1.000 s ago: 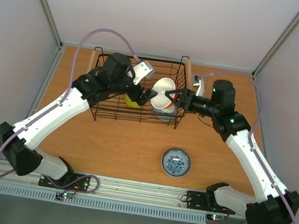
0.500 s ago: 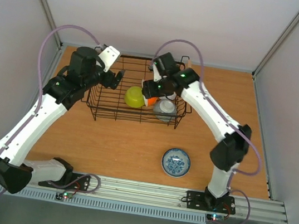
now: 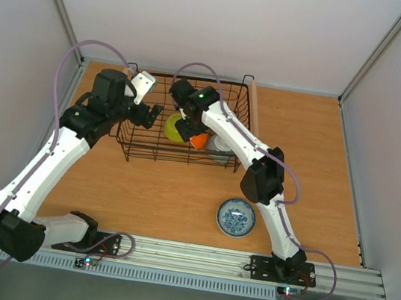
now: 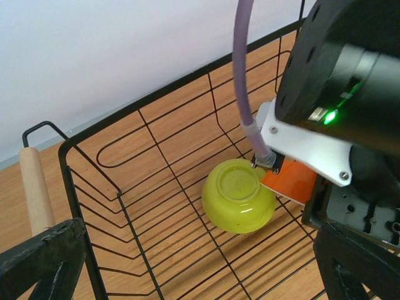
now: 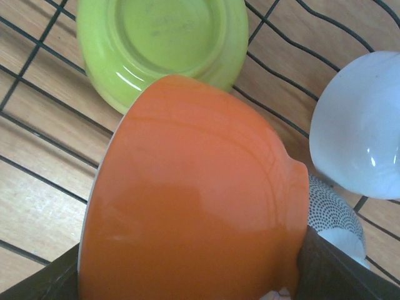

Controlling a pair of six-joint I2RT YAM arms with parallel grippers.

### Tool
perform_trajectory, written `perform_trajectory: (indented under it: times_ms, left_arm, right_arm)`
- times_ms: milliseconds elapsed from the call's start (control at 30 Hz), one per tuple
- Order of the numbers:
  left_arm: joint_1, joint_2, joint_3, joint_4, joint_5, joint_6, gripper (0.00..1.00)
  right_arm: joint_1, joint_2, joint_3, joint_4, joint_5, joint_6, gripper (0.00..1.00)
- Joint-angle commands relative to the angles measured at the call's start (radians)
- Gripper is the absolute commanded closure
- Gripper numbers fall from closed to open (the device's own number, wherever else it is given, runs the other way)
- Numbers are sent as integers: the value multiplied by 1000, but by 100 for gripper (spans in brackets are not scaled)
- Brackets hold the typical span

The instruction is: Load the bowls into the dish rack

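Right wrist: my right gripper (image 5: 187,275) has the orange bowl (image 5: 194,206) clamped, jaws partly apart, tilted inside the dish rack (image 3: 177,154). Crowding it in the rack: one yellow-green bowl (image 5: 162,37) upside down just beyond, one white bowl (image 5: 359,125) and one grey speckled bowl (image 5: 331,212) alongside. One blue-patterned bowl (image 3: 236,217) sits outside on the table (image 3: 163,197). My left gripper (image 4: 200,269) is wide open and empty at the rack's left end.

I have free room in the dish rack's (image 3: 173,159) left half; right arm (image 3: 237,134) and yellow-green bowl (image 3: 171,127) block the middle.
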Motion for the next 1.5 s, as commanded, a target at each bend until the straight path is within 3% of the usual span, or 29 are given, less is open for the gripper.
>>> perform_trajectory:
  times_ms: [0,233,367,433,567,733,767,833,1467]
  left_arm:
    - [7,-2,5,25,28,-16,1]
    - [5,-34,-13,64,-43,-12,1]
    - [7,-93,-44,122,-161,15,1]
    - [7,-120,-46,138,-209,32,1]
    - [8,-131,-46,131,-231,47,1]
    - [10,-132,-55,138,-227,48,1]
    - [9,-131,-54,138,-227,50,1]
    - [10,-130,-51,138,-223,50,1]
    - [13,-149,-49,135,-236,67,1]
  right_arm:
    - [27,54,89,-92,84,-47,99]
    - [57,120,106,-128,161,-56,99]
    - [76,146,109,-142,186,-56,97]
    - [83,156,107,-145,183,-55,86]
    - [92,163,105,-141,178,-53,53]
    - [103,148,58,-107,173,-59,29]
    - [105,143,48,-99,172,-63,17]
    - [109,141,36,-90,171,-68,3]
    - [178,130,32,-87,151,-106,1]
